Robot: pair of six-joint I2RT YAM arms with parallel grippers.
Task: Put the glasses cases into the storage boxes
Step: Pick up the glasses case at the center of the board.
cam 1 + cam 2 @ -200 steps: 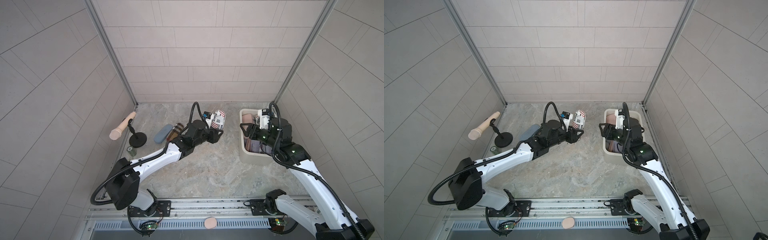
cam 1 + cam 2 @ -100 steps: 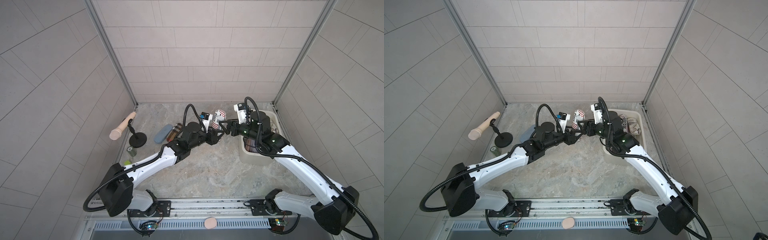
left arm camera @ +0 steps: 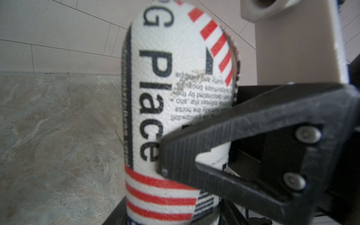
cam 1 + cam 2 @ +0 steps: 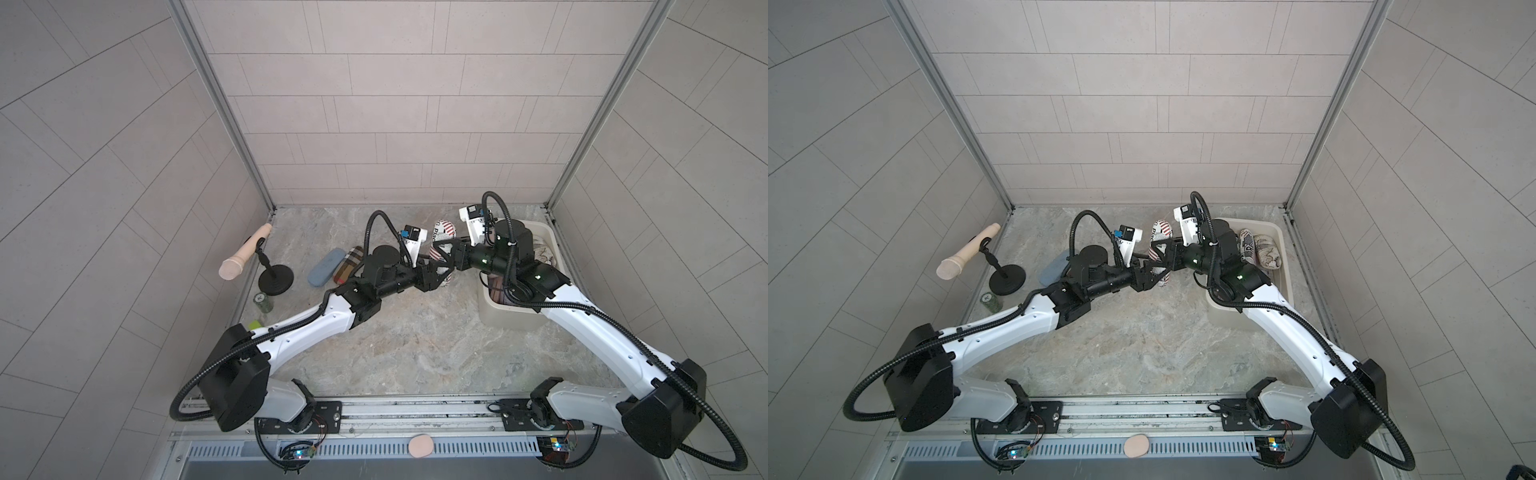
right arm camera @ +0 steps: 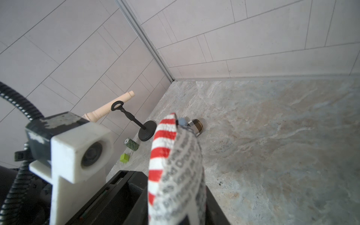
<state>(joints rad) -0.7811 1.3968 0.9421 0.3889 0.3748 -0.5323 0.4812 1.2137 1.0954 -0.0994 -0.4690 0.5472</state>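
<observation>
A white glasses case (image 4: 443,231) (image 4: 1161,233) with red stripes and black print stands on end above the middle of the table. My left gripper (image 4: 437,275) (image 3: 167,216) is shut on its lower end. From the box side my right gripper (image 4: 448,254) (image 5: 175,204) is shut on its middle, one jaw on each face. A blue case (image 4: 326,268) and a plaid case (image 4: 350,268) lie on the table at the left. The cream storage box (image 4: 498,322) (image 4: 1283,249) stands at the right with two printed cases (image 4: 1246,246) (image 4: 1267,252) inside.
A wooden handle (image 4: 245,257) rests on a black stand (image 4: 275,281) by the left wall. Near it lie a green roll (image 4: 262,302) and a lime block (image 4: 254,325). The right arm reaches over the box.
My right gripper left the box, swung left to the striped case and closed on it. The left gripper kept holding the case in nearly the same place.
</observation>
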